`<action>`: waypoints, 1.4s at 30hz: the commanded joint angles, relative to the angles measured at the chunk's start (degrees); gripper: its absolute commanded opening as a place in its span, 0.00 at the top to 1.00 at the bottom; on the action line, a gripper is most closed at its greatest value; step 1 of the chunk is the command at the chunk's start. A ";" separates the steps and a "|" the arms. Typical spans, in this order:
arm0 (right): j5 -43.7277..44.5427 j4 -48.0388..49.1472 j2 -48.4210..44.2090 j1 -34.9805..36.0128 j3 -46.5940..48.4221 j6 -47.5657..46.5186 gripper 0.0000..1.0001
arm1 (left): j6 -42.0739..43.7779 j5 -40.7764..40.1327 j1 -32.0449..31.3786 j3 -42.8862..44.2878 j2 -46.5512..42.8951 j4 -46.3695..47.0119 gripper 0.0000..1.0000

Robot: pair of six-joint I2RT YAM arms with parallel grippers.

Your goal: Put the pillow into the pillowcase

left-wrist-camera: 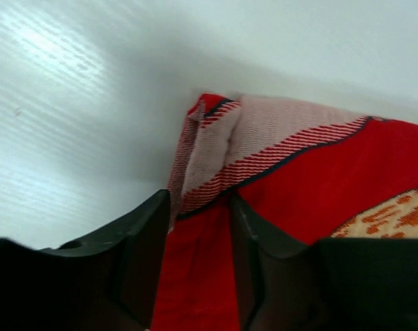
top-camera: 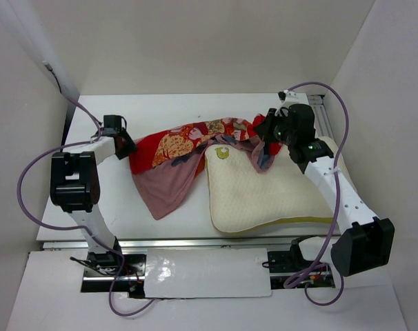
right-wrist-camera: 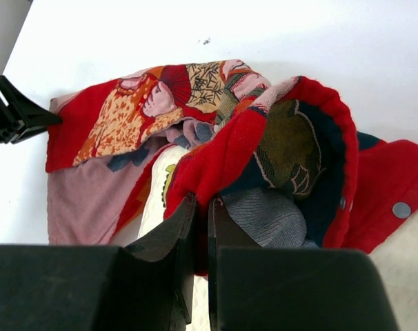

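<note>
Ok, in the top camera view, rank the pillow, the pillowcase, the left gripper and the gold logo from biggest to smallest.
1. pillow.
2. pillowcase, since the case lies bunched up.
3. left gripper.
4. gold logo, the smallest.

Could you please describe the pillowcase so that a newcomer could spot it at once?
On the white table, look between the left claw and the right claw, beside the cream pillow. The pillowcase is the crumpled red cloth there, the only printed fabric, with cartoon figures and a pale pink inside.
</note>
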 commanded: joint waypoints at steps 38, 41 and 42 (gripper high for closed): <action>-24.55 35.18 25.51 -5.00 24.58 10.02 0.99 | 1.78 23.06 34.36 37.38 -20.09 -20.78 1.00; -26.51 35.52 21.29 -1.84 6.35 6.32 0.94 | -7.61 19.23 38.20 26.04 -24.75 -25.70 1.00; -25.81 35.53 19.89 -1.05 2.78 5.79 0.92 | -10.07 22.73 38.22 22.53 -25.89 -25.71 1.00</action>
